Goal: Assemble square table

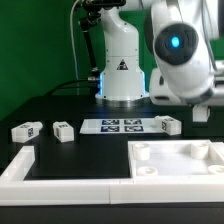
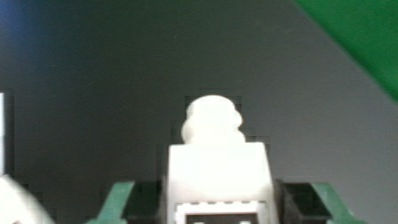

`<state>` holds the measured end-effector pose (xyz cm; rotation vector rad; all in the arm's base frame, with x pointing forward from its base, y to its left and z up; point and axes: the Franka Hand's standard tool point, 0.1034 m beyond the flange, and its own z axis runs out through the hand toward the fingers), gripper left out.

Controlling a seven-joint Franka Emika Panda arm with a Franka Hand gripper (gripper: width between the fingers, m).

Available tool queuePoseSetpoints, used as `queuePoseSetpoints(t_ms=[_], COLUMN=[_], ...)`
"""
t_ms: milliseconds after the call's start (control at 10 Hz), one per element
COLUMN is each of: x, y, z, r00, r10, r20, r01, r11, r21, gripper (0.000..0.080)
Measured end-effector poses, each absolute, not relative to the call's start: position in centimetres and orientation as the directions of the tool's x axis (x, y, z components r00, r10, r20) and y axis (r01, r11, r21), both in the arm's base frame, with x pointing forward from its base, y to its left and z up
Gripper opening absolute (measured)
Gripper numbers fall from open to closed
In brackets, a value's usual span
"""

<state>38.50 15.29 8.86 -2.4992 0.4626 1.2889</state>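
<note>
Wrist view, nearest: my tool (image 2: pixel 214 204) is closed onto 1 held leg (image 2: pixel 217 165). A finger (image 2: pixel 121 203) presses on each side, the tag face is toward the camera, and the rounded peg points away.

The exterior view shows this grip too, though my arm (image 1: pixel 182 50) is a blur there.

Exterior view, nearest: tabletop (image 1: pixel 180 168) lies flat on the table (image 1: pixel 60 105) at the exterior view's right, border rails (image 1: pixel 40 172) at its left.

Behind them are 3 loose legs:
- left leg (image 1: pixel 25 129) and middle leg (image 1: pixel 63 130), left of the marker board (image 1: pixel 120 125)
- right leg (image 1: pixel 168 125), just beside the board's right end

Farthest: my base (image 1: pixel 122 75).
</note>
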Motion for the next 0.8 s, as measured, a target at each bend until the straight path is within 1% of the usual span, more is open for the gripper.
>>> queuePoseSetpoints(t_ms=[100,200,300,400,500,600,700,800], x=[39.3,39.7,39.7,40.5,40.8,40.7,42.1,45.6], y=[14.5,14.6,14.8,15.0,15.1,15.0,13.2,10.4], z=[11.2,12.2,11.8,11.4,11.7,11.9,13.0,15.5], r00=[0.521,0.519,0.535,0.581,0.652,0.693,0.756,0.833], r10=[-0.162,-0.2,-0.19,-0.212,-0.245,-0.261,-0.209,-0.159], r20=[-0.838,-0.831,-0.823,-0.786,-0.717,-0.672,-0.62,-0.531], r01=[-0.428,-0.445,-0.435,-0.438,-0.439,-0.435,-0.37,-0.309], r11=[-0.899,-0.893,-0.897,-0.895,-0.894,-0.895,-0.918,-0.928], r21=[-0.092,-0.063,-0.076,-0.082,-0.094,-0.1,-0.142,-0.206], gripper=[0.0285,0.0285,0.0285,0.0285,0.0285,0.0285,0.0285,0.0285])
